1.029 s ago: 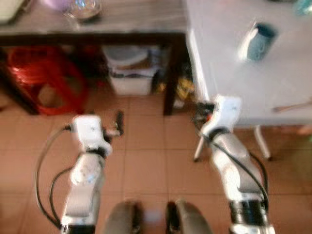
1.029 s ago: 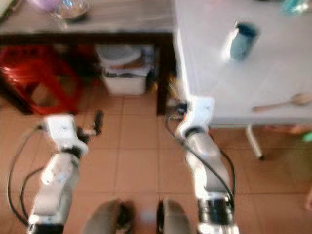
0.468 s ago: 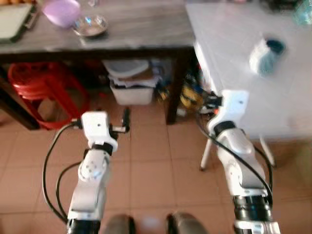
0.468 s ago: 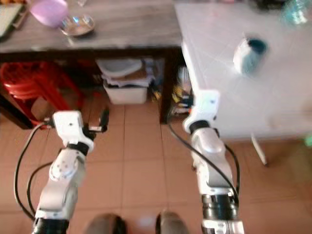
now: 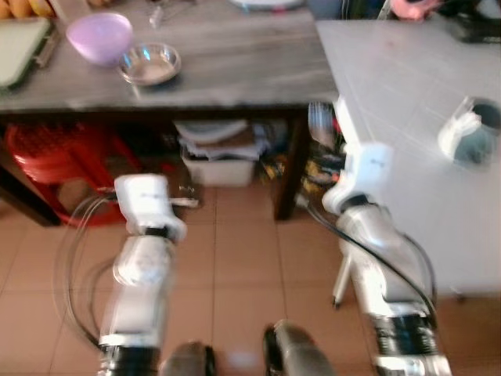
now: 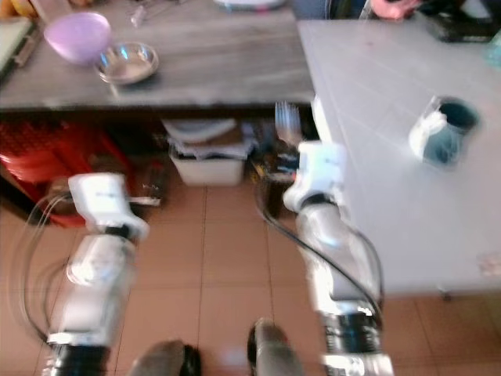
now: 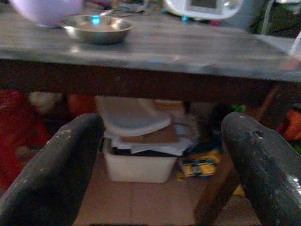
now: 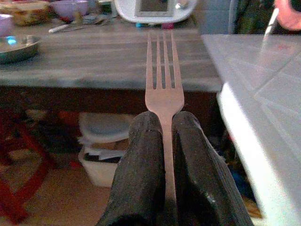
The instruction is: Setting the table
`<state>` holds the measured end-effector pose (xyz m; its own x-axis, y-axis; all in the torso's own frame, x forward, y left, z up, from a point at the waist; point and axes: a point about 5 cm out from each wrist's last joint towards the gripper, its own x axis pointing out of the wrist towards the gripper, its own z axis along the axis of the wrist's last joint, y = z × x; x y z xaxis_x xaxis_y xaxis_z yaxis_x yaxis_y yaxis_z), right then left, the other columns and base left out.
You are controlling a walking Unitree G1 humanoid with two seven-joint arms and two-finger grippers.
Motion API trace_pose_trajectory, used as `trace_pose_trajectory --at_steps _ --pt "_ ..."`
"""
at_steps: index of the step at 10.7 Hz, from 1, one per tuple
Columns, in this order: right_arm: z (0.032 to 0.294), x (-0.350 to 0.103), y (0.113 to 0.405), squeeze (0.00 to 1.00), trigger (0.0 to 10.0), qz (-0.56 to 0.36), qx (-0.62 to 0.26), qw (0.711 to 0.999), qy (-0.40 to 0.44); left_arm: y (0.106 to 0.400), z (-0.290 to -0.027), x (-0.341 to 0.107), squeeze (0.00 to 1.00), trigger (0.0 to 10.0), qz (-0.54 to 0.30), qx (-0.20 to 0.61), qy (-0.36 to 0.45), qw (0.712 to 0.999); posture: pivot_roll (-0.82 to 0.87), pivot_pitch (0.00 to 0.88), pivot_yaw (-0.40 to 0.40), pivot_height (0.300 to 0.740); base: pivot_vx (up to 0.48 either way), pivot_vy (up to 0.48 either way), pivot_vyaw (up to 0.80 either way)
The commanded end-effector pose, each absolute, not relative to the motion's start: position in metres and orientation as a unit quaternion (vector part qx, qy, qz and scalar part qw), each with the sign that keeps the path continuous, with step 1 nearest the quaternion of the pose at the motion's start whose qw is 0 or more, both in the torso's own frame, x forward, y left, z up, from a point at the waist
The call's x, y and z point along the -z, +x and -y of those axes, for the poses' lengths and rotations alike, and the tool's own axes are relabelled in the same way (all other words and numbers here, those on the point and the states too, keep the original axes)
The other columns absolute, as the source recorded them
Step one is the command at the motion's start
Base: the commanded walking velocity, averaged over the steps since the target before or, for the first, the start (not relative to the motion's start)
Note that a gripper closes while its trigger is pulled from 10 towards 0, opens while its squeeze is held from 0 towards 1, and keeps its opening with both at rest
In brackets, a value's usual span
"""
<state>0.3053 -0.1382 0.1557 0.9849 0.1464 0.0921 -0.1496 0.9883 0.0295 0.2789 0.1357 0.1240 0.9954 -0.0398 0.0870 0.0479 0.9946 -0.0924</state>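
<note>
My right gripper (image 8: 164, 127) is shut on the handle of a metal fork (image 8: 164, 70), tines pointing forward. In the head views the fork (image 5: 317, 119) stands by the corner where the dark wooden table (image 5: 235, 66) meets the white table (image 5: 391, 86). A blue and white mug (image 5: 470, 135) lies on the white table to the right. My left gripper (image 7: 160, 160) is open and holds nothing, below the wooden table's edge. A steel bowl (image 5: 150, 64) and a purple bowl (image 5: 99, 37) rest on the wooden table.
Under the wooden table stand a red stool (image 5: 55, 157) and a white lidded bin (image 5: 223, 160). A white appliance (image 8: 155, 9) sits at the wooden table's back. A pink object (image 8: 288, 12) is at the far end of the white table. Tiled floor lies below.
The whole view has shifted, so both tabletops show more and the mug sits farther right. The fork's tines now show above my right wrist near the table corner.
</note>
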Motion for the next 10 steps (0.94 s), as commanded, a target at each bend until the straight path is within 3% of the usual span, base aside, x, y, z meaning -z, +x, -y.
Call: trace_pose_trajectory --at_steps 1,5,10 --pt "0.13 -0.1638 0.3043 0.0 10.0 0.064 -0.088 0.994 0.023 0.2785 -0.1459 -0.1233 0.0 10.0 0.044 0.007 -0.031 0.999 -0.06 0.157 -0.008 0.74 0.33 0.349 0.0" --pt "0.1319 -0.1636 0.3041 0.0 10.0 0.067 -0.089 0.994 0.019 0.2828 -0.1455 -0.1275 0.0 10.0 0.056 0.008 -0.017 0.998 -0.07 0.153 -0.005 0.74 0.356 0.319 0.0" --pt "0.1304 -0.1631 0.3042 0.0 10.0 0.07 -0.091 0.993 0.02 0.28 -0.1381 -0.1293 0.0 10.0 0.066 0.019 -0.008 0.998 -0.06 0.145 -0.003 0.74 0.477 0.0 0.0"
